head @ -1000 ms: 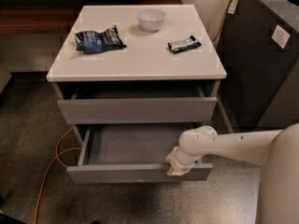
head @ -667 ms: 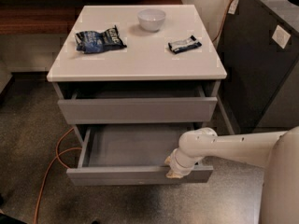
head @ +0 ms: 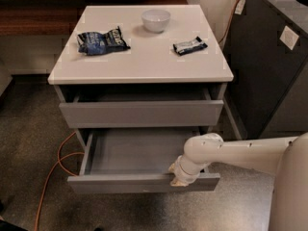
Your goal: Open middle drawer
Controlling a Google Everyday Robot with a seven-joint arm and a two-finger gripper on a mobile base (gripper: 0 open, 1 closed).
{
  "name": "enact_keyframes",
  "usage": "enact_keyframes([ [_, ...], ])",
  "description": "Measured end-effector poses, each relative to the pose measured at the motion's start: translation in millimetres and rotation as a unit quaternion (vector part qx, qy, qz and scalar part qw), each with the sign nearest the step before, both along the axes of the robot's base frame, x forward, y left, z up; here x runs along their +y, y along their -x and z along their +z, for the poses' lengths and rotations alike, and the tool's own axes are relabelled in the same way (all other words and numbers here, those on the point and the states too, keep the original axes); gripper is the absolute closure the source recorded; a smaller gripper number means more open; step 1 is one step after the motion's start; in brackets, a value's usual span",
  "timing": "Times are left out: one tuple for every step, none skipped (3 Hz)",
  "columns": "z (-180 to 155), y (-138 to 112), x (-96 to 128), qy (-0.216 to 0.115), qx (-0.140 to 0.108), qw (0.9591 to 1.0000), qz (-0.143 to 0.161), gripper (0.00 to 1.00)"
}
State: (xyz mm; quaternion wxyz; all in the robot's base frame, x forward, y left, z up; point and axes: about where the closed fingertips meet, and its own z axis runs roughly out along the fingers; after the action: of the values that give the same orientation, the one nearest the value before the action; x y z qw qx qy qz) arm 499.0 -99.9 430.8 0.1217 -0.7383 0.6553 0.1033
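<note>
While the gripper (head: 185,177) is resting at the right end of the middle drawer (head: 120,183) front (I cannot tell its grip), the pull is looking finished, so letting go is coming next.

End effector: the white end effector (head: 182,178) sits on the top edge of the flat grey middle drawer front (head: 120,183), right of centre, its underside out of sight.
White robot arm (head: 250,150): cut off by the right edge.
Dark grey cabinet (head: 269,71): cut off at the top and right.
Orange cable (head: 53,170): disappears behind the drawer.
Blue snack bag (head: 102,41): print too small to read.
</note>
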Motion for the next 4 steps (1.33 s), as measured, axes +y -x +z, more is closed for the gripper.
enact_keyframes([
  [0.0,0.0,-0.5,0.0,0.0,1.0,0.0,1.0],
  [0.0,0.1,-0.5,0.0,0.0,1.0,0.0,1.0],
  [-0.1,0.1,-0.5,0.0,0.0,1.0,0.0,1.0],
  [-2.8,3.3,0.7,0.003,0.004,1.0,0.003,1.0],
])
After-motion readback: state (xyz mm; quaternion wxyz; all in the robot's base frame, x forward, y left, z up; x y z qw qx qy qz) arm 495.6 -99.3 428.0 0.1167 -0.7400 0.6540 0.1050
